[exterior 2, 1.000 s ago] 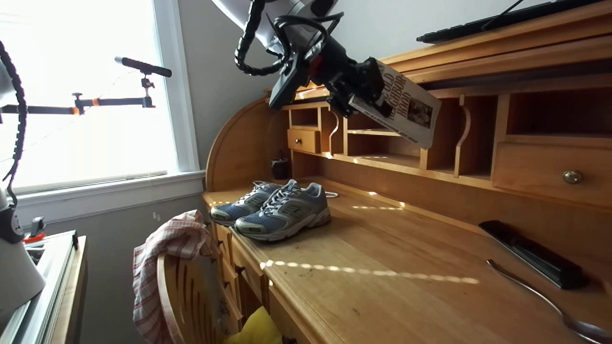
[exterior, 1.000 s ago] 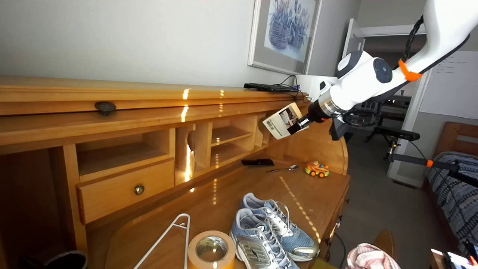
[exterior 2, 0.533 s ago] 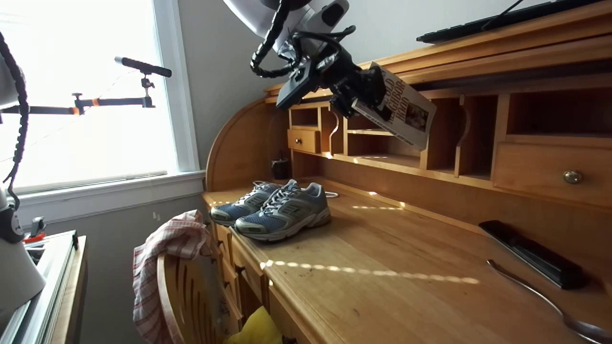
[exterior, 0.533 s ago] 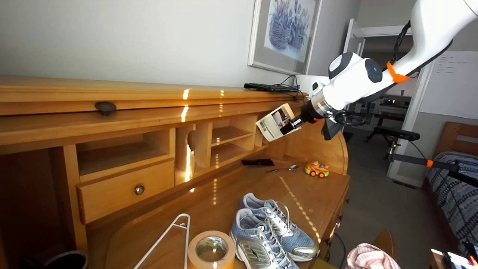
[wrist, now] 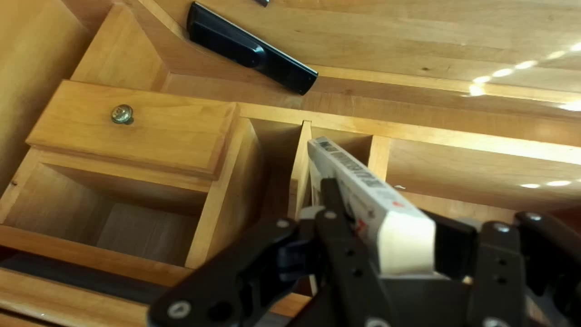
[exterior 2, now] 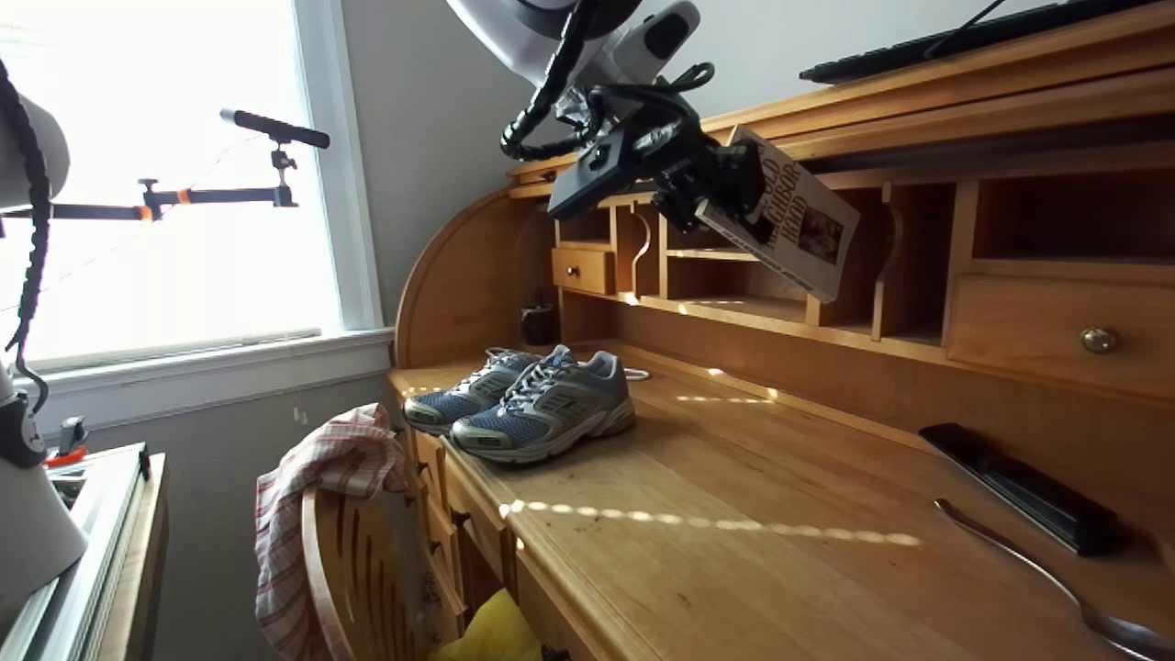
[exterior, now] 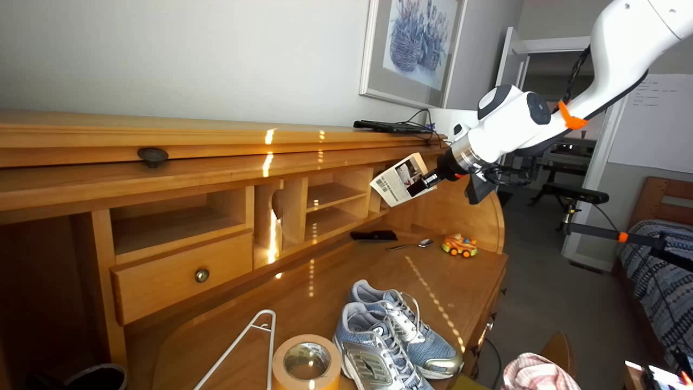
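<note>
in an exterior view, left to right: a checked cloth (exterior 2: 330, 459) hangs over a chair (exterior 2: 323, 551); a pair of blue-grey shoes (exterior 2: 551, 404) stands at the far left of the desk (exterior 2: 725, 459); a black object (exterior 2: 1022, 487) lies at the right, with a spoon (exterior 2: 1124, 632) nearer. wrist view: a thin divider (wrist: 300, 168) stands just beside the book (wrist: 356, 172); whether they touch cannot be told. cover (exterior 2: 799, 211) text reads "neighbor-" over "hood"; the line above is partly hidden. the gripper (wrist: 386, 206) is clamped on the book, which slants down between its fingers (wrist: 333, 200), in front of the pigeonholes (exterior 2: 734, 308).
</note>
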Available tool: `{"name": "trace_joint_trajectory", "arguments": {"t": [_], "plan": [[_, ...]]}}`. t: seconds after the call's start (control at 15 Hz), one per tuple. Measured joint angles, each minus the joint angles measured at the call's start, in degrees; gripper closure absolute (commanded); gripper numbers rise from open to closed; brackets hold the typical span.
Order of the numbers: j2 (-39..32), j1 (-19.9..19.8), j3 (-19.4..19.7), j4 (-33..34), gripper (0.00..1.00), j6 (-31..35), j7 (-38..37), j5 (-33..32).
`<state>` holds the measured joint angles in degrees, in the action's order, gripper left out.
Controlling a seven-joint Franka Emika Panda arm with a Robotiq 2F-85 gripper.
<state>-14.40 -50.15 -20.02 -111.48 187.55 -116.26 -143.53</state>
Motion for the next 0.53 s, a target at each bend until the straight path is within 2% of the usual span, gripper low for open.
{"name": "trace_joint_trajectory", "arguments": {"t": [0.53], "plan": [[-7.29, -16.65, -14.89, 1.98, 0.94, -0.01, 6.82, 0.00]]}}
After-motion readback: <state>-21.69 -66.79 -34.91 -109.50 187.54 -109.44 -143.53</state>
